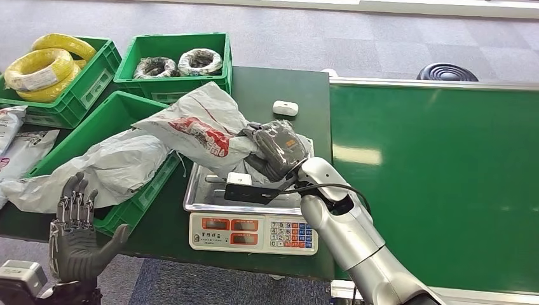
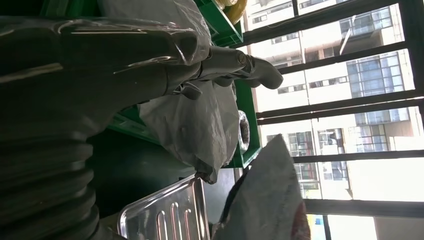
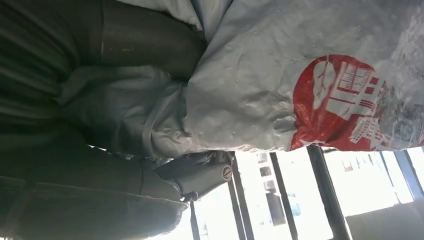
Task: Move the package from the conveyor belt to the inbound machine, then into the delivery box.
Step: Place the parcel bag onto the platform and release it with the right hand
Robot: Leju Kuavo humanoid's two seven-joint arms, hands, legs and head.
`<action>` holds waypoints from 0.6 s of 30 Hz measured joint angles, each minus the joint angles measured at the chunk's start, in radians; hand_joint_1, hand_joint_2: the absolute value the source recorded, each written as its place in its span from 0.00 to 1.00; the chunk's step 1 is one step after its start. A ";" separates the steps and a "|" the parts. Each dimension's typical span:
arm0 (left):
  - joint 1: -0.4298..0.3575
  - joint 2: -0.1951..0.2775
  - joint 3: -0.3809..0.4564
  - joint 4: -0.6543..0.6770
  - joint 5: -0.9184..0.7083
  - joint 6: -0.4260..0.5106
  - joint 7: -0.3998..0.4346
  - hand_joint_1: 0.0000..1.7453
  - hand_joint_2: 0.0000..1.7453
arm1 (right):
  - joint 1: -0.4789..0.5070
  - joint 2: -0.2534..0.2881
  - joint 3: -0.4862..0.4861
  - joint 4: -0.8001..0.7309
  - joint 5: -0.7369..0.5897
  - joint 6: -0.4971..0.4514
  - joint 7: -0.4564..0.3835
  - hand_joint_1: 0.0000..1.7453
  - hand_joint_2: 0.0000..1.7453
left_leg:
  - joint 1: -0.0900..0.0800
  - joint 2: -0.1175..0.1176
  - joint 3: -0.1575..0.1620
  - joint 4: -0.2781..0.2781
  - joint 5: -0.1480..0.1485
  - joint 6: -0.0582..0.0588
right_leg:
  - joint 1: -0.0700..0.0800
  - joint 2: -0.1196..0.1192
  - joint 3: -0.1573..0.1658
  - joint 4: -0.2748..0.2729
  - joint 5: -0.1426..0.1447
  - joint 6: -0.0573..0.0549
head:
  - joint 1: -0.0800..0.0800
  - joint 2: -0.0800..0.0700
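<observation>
My right hand (image 1: 278, 147) grips the package (image 1: 202, 126) above the scale (image 1: 253, 230); its long end points left toward the green box (image 1: 145, 194). Left hand (image 1: 75, 234) hangs open, empty.

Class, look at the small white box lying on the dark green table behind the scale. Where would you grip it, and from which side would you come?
Grip the white box across its shorter sides, coming straight down from above. It lies flat and low on the table, with bare surface around it, so fingers can probably close on both edges. A side approach would likely just push it along.
</observation>
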State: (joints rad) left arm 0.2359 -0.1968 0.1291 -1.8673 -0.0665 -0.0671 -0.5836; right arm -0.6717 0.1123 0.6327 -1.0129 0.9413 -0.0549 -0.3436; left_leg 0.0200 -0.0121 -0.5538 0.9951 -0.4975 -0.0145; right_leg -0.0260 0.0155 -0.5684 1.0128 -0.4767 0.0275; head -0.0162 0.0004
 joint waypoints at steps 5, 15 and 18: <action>0.025 -0.024 0.041 -0.041 -0.011 0.003 0.008 0.00 1.00 | -0.016 -0.003 0.022 0.095 0.068 0.012 0.071 0.00 1.00 | 0.000 0.000 0.000 0.000 0.000 0.000 | 0.000 0.000 0.000 0.000 0.000 0.000 | 0.000 0.000; 0.036 -0.052 0.078 -0.108 -0.062 -0.007 0.012 0.00 1.00 | -0.004 -0.027 0.014 0.129 0.078 0.019 0.087 0.00 1.00 | 0.000 0.000 0.001 0.000 0.000 0.000 | 0.000 0.000 0.000 0.000 0.000 0.000 | 0.000 0.000; 0.018 -0.050 0.074 -0.147 -0.069 -0.020 0.045 0.00 1.00 | 0.028 -0.055 -0.023 0.090 0.032 0.018 0.053 0.00 1.00 | 0.000 0.000 0.001 0.001 0.000 0.000 | 0.000 0.000 -0.001 0.000 0.000 0.000 | 0.000 0.000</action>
State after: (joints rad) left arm 0.2537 -0.2464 0.2029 -2.0148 -0.1354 -0.0874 -0.5386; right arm -0.6438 0.0578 0.6101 -0.9225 0.9728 -0.0367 -0.2907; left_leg 0.0201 -0.0122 -0.5527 0.9956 -0.4974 -0.0145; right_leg -0.0258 0.0153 -0.5689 1.0125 -0.4766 0.0274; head -0.0160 0.0004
